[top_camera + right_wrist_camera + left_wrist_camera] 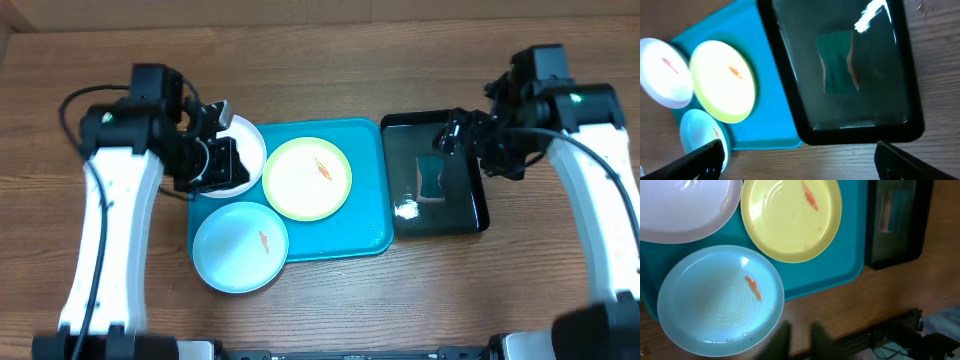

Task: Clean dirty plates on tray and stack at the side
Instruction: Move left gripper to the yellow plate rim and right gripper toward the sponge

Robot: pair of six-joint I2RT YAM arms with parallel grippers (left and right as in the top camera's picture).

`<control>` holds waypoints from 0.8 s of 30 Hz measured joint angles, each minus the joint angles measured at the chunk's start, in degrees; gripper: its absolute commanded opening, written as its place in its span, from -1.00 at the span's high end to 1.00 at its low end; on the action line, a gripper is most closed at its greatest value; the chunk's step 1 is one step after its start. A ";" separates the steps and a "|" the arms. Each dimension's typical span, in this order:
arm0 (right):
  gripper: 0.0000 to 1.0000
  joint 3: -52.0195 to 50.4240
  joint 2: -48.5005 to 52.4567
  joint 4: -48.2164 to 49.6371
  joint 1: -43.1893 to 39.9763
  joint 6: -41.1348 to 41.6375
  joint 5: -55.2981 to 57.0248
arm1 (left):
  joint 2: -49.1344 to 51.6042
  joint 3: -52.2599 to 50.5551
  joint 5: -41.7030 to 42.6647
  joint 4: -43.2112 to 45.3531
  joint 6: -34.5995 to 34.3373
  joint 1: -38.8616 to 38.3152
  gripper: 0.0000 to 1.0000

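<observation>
The turquoise tray [360,225] lies mid-table. The yellow-green plate [307,178] sits on it, with an orange smear. The white plate [250,150] overhangs the tray's far left corner. The light blue plate [240,247] overhangs its near left corner and has a smear. My left gripper [215,152] hovers over the white plate, with its fingers [800,339] a narrow gap apart and empty. My right gripper [460,135] is wide open and empty above the black tray; in the right wrist view [797,160] its fingers frame bare wood. That view also shows a smear on the white plate [665,75].
A glossy black tray [478,215] stands right of the turquoise tray and holds a green sponge [430,178]. It also shows in the right wrist view [860,132] with the sponge [837,62]. Bare wooden table surrounds both trays.
</observation>
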 measured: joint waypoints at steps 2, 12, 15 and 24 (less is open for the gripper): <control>-0.95 0.00 1.99 -0.02 0.00 -0.33 0.00 | 3.21 0.00 -0.68 0.04 -0.13 -0.28 0.79; -0.95 0.00 4.98 1.16 0.76 -1.29 3.98 | 14.64 -0.22 -10.16 4.07 -5.68 -3.43 0.28; -0.93 0.00 6.32 1.55 1.68 -1.36 5.55 | 16.94 -0.28 -11.58 5.20 -6.88 -3.43 0.28; -0.94 0.00 7.91 3.76 3.30 -1.46 9.57 | 20.13 -2.03 -13.68 10.21 -8.24 -4.28 0.27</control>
